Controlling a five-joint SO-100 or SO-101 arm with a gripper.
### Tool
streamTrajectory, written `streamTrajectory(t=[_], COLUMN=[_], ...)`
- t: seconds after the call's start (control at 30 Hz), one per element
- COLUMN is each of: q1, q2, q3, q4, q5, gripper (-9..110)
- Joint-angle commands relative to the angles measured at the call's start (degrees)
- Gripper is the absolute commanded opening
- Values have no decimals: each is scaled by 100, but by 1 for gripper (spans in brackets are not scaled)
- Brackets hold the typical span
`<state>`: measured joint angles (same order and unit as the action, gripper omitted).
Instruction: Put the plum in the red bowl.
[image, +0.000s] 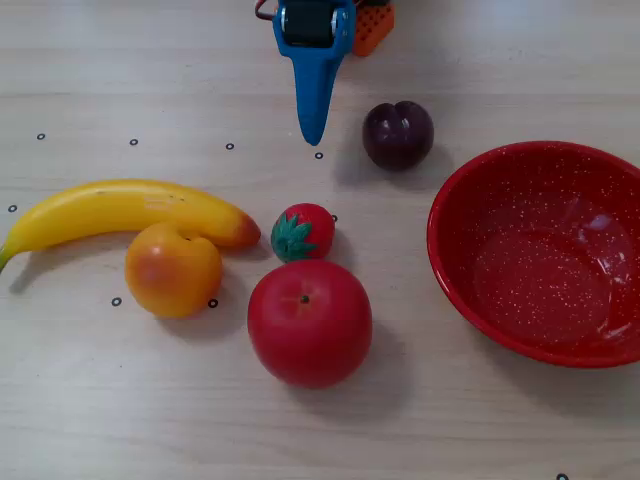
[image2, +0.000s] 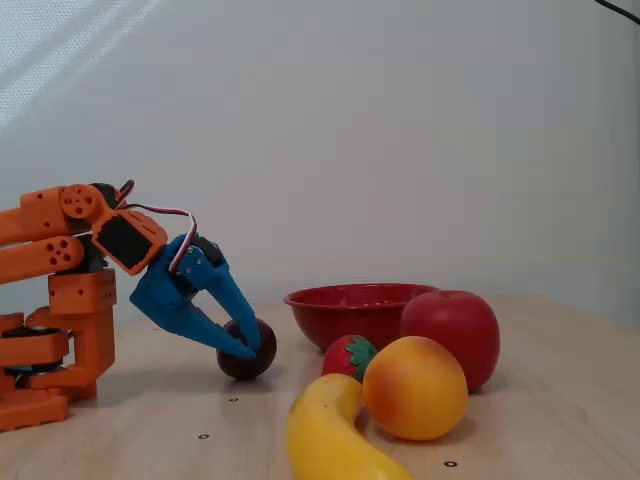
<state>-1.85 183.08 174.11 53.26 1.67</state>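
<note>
The plum (image: 398, 134) is a small, glossy dark purple fruit lying on the wooden table, left of the red bowl (image: 470, 190) and apart from it. The bowl is wide, speckled and empty. My blue gripper (image: 314, 135) points down at the table just left of the plum, with a gap between them in the top-down fixed view. Its jaws meet at the tips and hold nothing. In the side fixed view the gripper (image2: 250, 348) overlaps the plum (image2: 240, 366), with the bowl (image2: 345, 305) behind it to the right.
A red apple (image: 309, 322), a small strawberry (image: 303, 232), an orange fruit (image: 172, 270) and a banana (image: 120, 210) lie in front of the gripper in the top-down view. The orange arm base (image2: 50, 330) stands at the left in the side view.
</note>
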Motion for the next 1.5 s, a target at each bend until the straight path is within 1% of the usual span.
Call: streamTrajectory(t=[0.0,0.47,0.57,0.77,0.97,1.13,1.3,1.47], q1=[114,132,185,422,870,1345,1854,2487], q2=[62,-158,-413,-1072,-1758,-2320,-2795,-3612], q3=[44,-149,-501,-1564,-2848,-3981,-5054,-5889], q4=[0,-26,26,536,1318,2171,3103,4333], q5=[176,325,360,448,308,-229,-1178,-2013], gripper=[0,0,0,0,0,1,9,16])
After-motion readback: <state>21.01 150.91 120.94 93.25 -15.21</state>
